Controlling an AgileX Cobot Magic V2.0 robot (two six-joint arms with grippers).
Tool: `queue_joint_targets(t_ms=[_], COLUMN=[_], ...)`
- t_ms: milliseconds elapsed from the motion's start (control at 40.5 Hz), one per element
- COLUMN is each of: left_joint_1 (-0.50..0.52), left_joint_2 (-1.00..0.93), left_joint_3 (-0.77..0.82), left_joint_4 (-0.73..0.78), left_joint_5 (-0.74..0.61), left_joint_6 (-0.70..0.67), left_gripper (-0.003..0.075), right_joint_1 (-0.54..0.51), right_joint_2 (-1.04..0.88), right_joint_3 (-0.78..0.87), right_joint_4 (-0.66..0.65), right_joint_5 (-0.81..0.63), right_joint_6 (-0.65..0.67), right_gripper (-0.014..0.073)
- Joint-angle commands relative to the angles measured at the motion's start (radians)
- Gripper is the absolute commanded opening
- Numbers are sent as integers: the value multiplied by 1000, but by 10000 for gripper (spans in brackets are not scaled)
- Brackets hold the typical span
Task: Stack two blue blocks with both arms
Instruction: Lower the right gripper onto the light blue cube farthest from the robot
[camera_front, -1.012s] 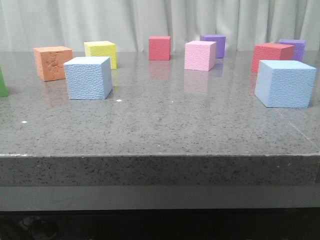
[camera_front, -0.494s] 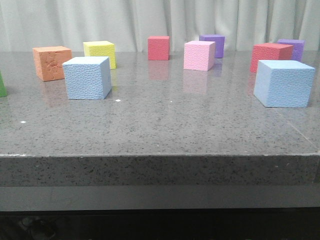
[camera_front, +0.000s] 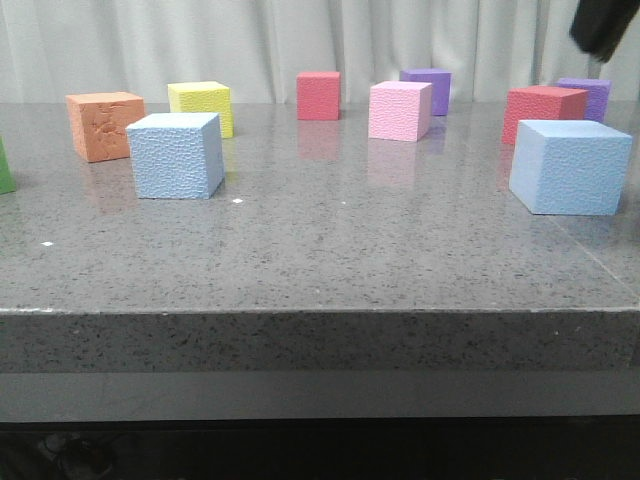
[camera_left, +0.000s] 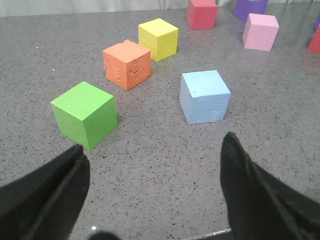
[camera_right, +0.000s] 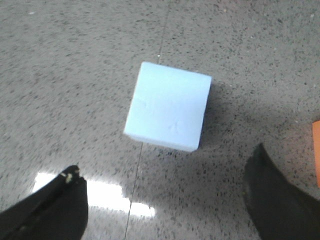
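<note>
both grippers, left gripper (camera_left: 155, 165) and right gripper (camera_right: 165, 200), gape, apparently empty; blue blocks (camera_front: 176, 154) (camera_front: 569, 166) apart.

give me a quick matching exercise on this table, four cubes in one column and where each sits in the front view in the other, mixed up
Cubes:
1. orange cube
2. pink cube
3. green cube
4. red cube beside the purple one at the right

Places:
A. cut off by the left edge of the view
B. just behind the right blue block
C. back row, near the middle
D. left of the yellow cube, behind the left blue block

Pairs: 1-D, 2-C, 3-A, 4-B
</note>
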Motion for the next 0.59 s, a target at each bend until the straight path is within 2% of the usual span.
queue_joint_targets(t_ms=[0, 247, 568], left_joint_1=[-8, -8, -8], left_joint_2=[13, 13, 13], left_joint_3=[-35, -35, -35], left_joint_4=[4, 5, 5], left_joint_5=[-62, -62, -62], left_joint_6=[-2, -2, -2], left_gripper=[536, 536, 536], right_joint_1=[-16, -17, -18], right_joint_2=[49, 161, 265], right_joint_3=[-68, -102, -102], right_joint_4=[-27, -27, -40], right_joint_5=[-38, -124, -198], right_joint_6=[43, 131, 145], right_gripper=[659, 653, 653])
